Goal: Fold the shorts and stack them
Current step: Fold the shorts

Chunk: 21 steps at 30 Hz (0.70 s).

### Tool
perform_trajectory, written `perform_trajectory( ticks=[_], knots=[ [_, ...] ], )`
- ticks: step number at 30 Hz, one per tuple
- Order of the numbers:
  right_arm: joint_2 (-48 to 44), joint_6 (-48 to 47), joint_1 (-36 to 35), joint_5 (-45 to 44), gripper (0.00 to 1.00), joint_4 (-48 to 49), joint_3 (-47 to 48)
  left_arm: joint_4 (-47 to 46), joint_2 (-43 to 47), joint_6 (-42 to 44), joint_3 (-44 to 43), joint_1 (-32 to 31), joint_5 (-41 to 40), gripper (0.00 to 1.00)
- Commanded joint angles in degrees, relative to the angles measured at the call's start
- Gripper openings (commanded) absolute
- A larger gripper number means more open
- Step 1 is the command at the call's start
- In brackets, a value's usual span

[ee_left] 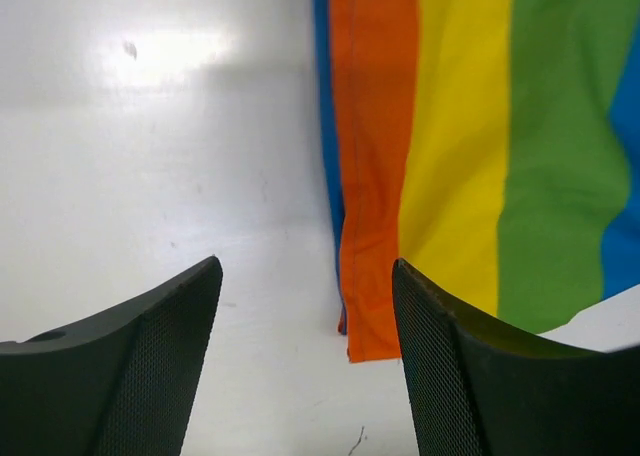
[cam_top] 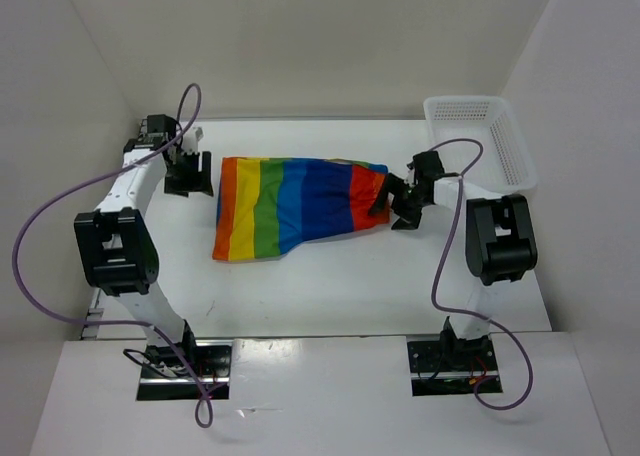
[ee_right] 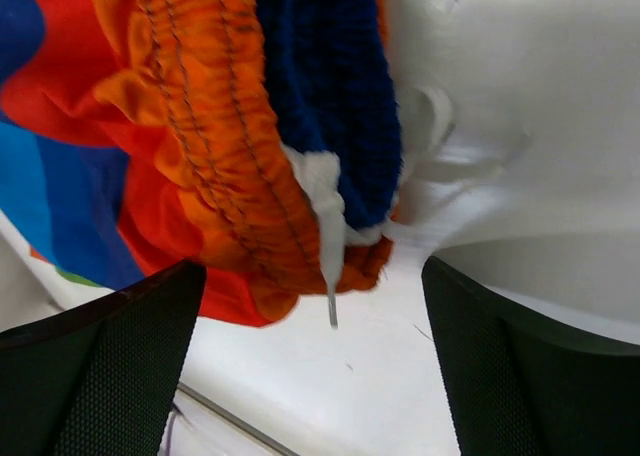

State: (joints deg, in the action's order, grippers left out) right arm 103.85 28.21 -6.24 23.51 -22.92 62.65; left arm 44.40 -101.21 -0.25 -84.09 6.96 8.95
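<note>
Just beside left gripper (cam_top: 188, 182): shorts (cam_top: 290, 207)

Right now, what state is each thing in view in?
shorts: lying flat, unheld
left gripper: jaws open, empty, beside the shorts' leg end
right gripper: jaws open, empty, at the waistband
basket: upright, nothing visible inside

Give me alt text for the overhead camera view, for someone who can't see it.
Rainbow-striped shorts lie on a white table between two robot arms. The left gripper hovers by the orange end, the right gripper by the red end. A white mesh basket stands far right.
</note>
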Motion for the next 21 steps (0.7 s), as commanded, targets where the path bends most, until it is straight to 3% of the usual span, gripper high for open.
perform_trajectory(
  ticks=[1, 7, 10, 11, 15, 17, 21],
  knots=[
    [4.2, 1.6, -0.2, 1.4, 0.92, 3.5, 1.2, 0.1, -2.1, 0.3, -5.2, -4.2, 1.5, 0.76],
    [7.1, 3.3, -0.2, -1.1, 0.75, 4.1, 3.3, -2.4, -10.6, 0.3, -10.8, -13.5, 2.2, 0.79],
    [7.7, 3.3, -0.2, -2.3, 0.52, 4.1, 3.3, -3.0, -14.7, 0.3, -14.2, -14.7, 4.1, 0.81],
    [7.7, 3.3, -0.2, -3.5, 0.35, 4.6, 3.3, -3.5, -15.7, 0.3, -15.1, -14.7, 4.6, 0.81],
    [7.7, 1.5, -0.2, -7.2, 0.06, 4.1, 4.7, -4.9, -21.2, 0.3, -19.3, -15.3, 5.1, 0.81],
    [7.1, -1.3, -0.2, -7.9, 0.0, 3.5, 6.3, -6.3, -23.1, 0.3, -21.5, -17.3, 2.9, 0.82],
    [3.8, -7.9, -0.2, -11.5, 0.0, 1.9, 10.6, -7.5, -29.7, 0.3, -26.3, -21.3, -1.8, 0.85]
  ],
)
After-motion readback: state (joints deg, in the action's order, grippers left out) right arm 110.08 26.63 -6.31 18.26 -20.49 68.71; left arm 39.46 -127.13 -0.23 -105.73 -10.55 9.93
